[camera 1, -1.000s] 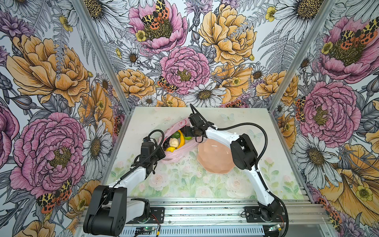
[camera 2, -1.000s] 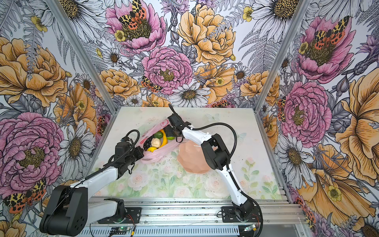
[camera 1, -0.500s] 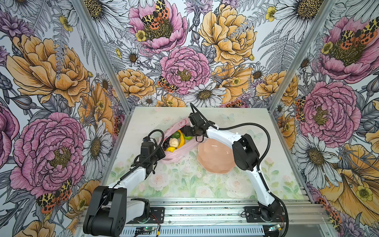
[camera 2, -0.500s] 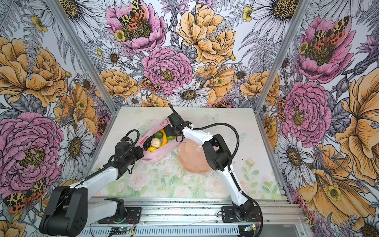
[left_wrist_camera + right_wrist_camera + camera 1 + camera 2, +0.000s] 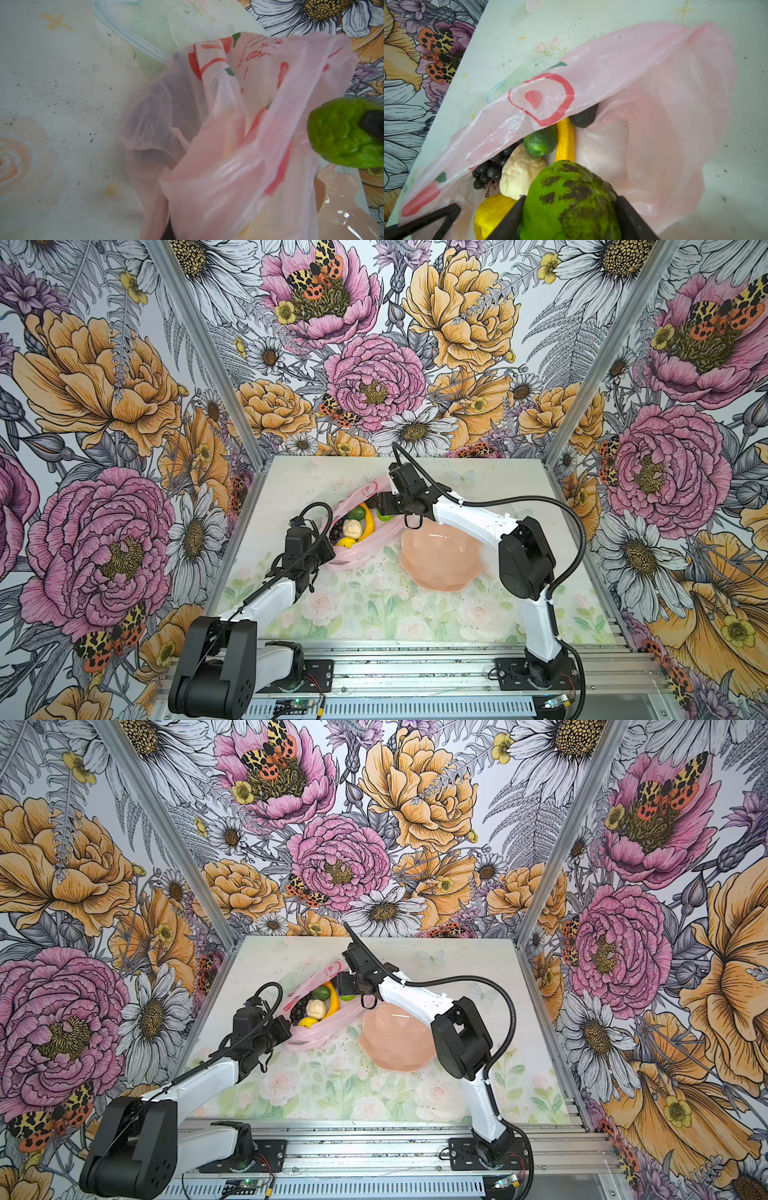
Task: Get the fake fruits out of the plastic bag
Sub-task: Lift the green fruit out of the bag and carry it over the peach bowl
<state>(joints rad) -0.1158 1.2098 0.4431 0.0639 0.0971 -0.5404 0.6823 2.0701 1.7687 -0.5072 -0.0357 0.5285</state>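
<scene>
The pale-pink plastic bag (image 5: pixel 365 549) lies open at the left middle of the table in both top views. My left gripper (image 5: pixel 326 556) is shut on its near edge, with the jaws buried in plastic in the left wrist view. My right gripper (image 5: pixel 571 199) is shut on a green lime (image 5: pixel 571 203) with dark blotches, just above the bag's mouth. That lime also shows in a top view (image 5: pixel 384 516). Inside the bag lie a yellow banana (image 5: pixel 565 141), another lime (image 5: pixel 540 141), a cream knobbly piece (image 5: pixel 521 174), black grapes (image 5: pixel 488 172), a lemon (image 5: pixel 492 214) and a dark avocado (image 5: pixel 584 117).
A peach petal-edged bowl (image 5: pixel 440 556) stands just right of the bag, under the right forearm, with nothing in it. The flower-printed walls enclose the table on three sides, and the bag lies near the left wall (image 5: pixel 249 497).
The right arm's elbow has swung rightward while its gripper, holding the lime, has risen, lifting it out of the bag. The left arm and the bag look unmoved.
</scene>
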